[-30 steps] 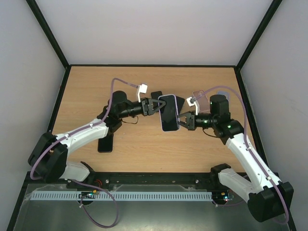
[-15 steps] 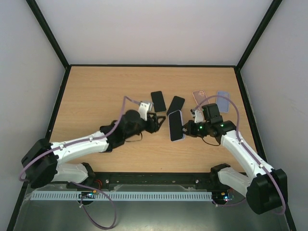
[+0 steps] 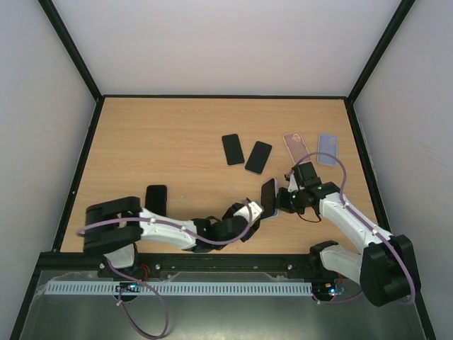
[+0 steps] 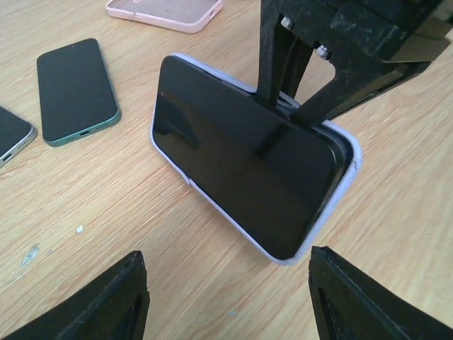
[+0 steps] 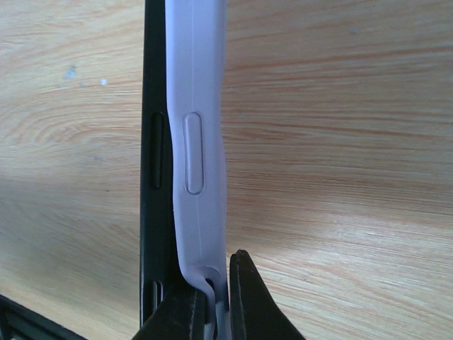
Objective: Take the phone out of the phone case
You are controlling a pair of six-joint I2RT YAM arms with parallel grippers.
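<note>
The black phone (image 4: 244, 145) sits in a lavender case (image 4: 348, 166) and stands on its long edge on the table. In the top view the cased phone (image 3: 269, 197) is at the front middle. My right gripper (image 3: 282, 200) is shut on the case's edge. In the right wrist view its fingers (image 5: 248, 301) pinch the lavender case (image 5: 202, 106), and the phone (image 5: 154, 142) is parted slightly from it near the grip. My left gripper (image 4: 233, 304) is open and empty, just in front of the phone's lower edge; it also shows in the top view (image 3: 249, 212).
Two bare black phones (image 3: 232, 149) (image 3: 258, 156) lie behind the work spot, and another (image 3: 156, 200) lies at the front left. An empty pink case (image 3: 294, 144) and an empty lavender case (image 3: 326, 149) lie at the back right. Black frame walls edge the table.
My left gripper swung back low toward the near edge. My right gripper carried the phone nearer and down onto the table.
</note>
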